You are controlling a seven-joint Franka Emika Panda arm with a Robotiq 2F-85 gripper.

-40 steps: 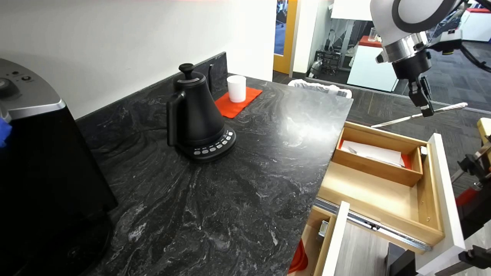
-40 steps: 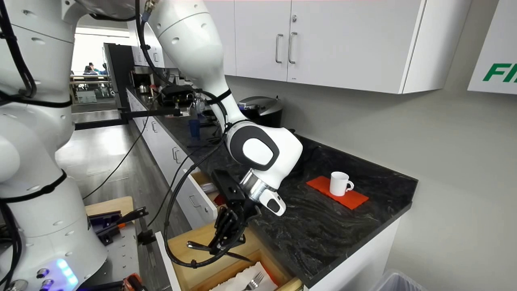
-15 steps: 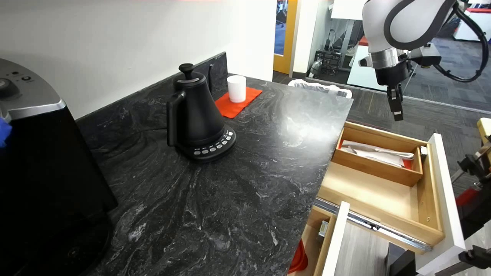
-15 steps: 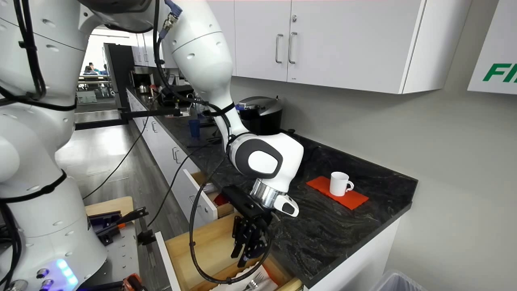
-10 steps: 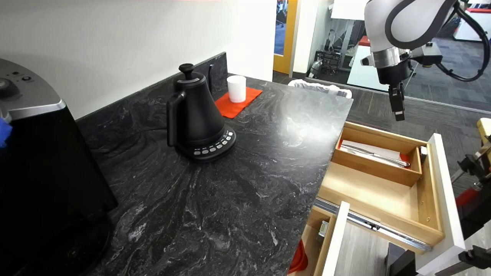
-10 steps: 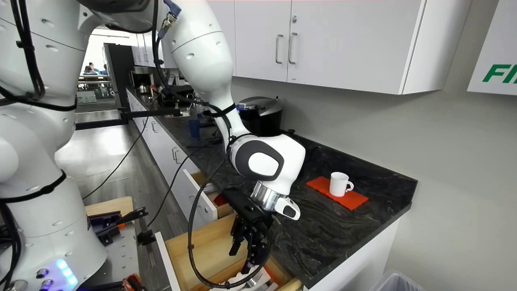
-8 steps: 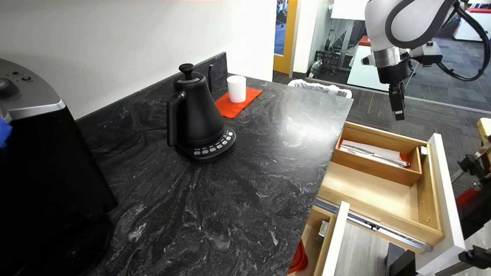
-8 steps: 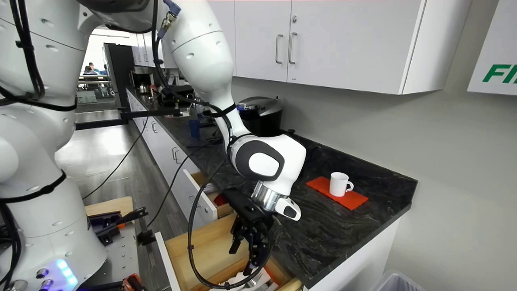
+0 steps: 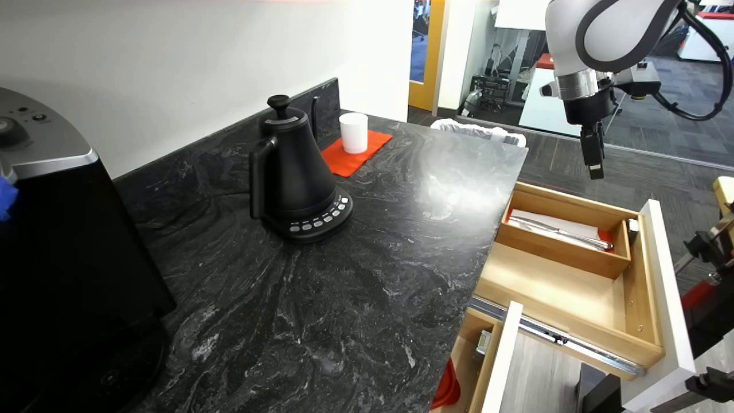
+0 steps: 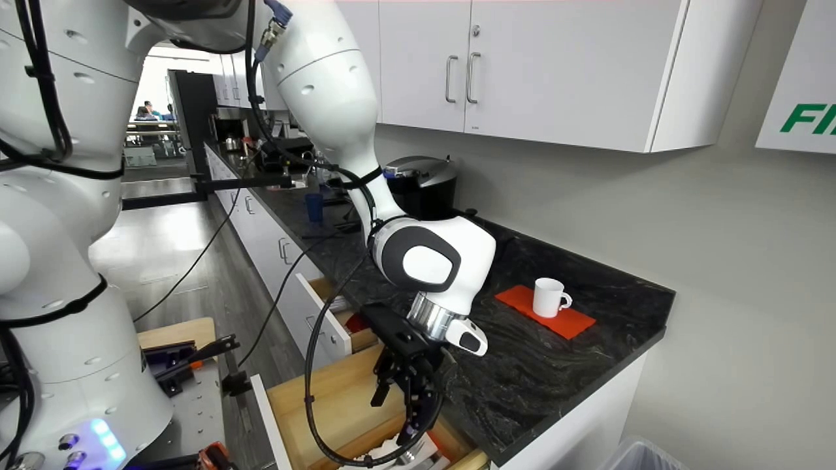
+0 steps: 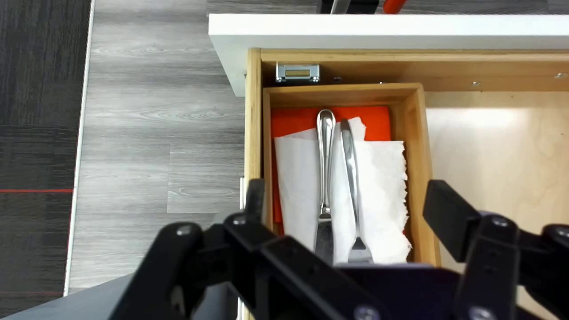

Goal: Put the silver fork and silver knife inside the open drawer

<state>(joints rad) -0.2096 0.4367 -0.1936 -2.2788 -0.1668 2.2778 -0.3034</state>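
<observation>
Silver knife [image 11: 325,178] moved from gripper [image 11: 345,200] to open drawer [image 11: 498,146] below, lying approx. 12-to-6 o'clock (wrist view), w/ silver fork [image 11: 352,175] at its 3; fingers [image 11: 450,218] apart.

- In the wrist view, the jaws, standing wide apart, look blurred and run off the bottom edge
- Silver fork [image 11: 350,164]: tines hidden there behind the jaws' dark linkage
- Silver knife [image 11: 325,164]: blade tip hidden there the same way
- Open drawer [image 11: 489,160]: cut off there by the right edge
- White mug [image 9: 354,133]: handle out of sight in an exterior view
- Sign [image 10: 802,85]: lettering cut off by the right edge in an exterior view
</observation>
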